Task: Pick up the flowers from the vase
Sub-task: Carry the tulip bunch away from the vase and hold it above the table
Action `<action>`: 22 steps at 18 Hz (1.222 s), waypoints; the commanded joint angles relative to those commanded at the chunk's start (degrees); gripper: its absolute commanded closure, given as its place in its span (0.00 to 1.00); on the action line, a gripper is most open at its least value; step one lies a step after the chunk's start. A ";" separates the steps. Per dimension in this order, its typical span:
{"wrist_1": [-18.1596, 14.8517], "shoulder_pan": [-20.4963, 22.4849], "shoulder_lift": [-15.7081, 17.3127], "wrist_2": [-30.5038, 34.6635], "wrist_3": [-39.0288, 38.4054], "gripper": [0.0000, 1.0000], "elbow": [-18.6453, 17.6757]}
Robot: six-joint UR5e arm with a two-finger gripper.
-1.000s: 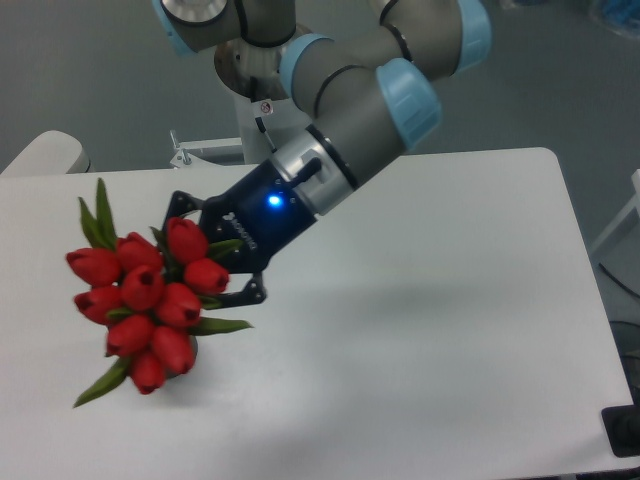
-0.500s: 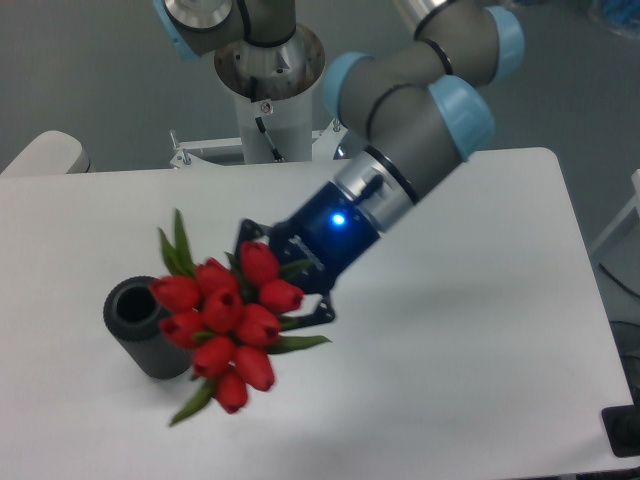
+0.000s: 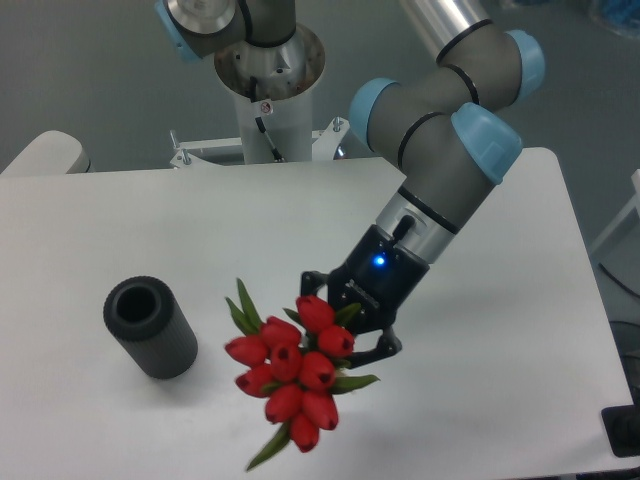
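The flowers are held clamped in the end effector and have been carried rightward, well clear of the vase, which is left upright and empty-mouthed on the surface. The pick-up is judged essentially complete.

The vase looked matt dark grey, its wall finely ribbed near the mouth. The flowers had smooth, slightly glossy red buds, plastic-like. The pincer was glossy dark plastic or metal. The tabletop was smooth, matt white.
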 joint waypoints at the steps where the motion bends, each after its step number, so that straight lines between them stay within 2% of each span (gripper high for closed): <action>1: -0.79 -0.18 0.09 2.11 0.00 0.85 -0.09; 6: -5.80 -0.96 0.27 11.43 0.88 0.85 -0.09; 12: -6.51 -2.90 -1.93 20.84 1.05 0.86 0.00; 17: -11.60 -4.74 -4.65 29.54 3.95 0.87 2.10; 19: -12.30 -5.01 -5.71 32.88 6.66 0.87 2.19; 22: -12.57 -5.01 -6.85 34.56 8.61 0.87 2.20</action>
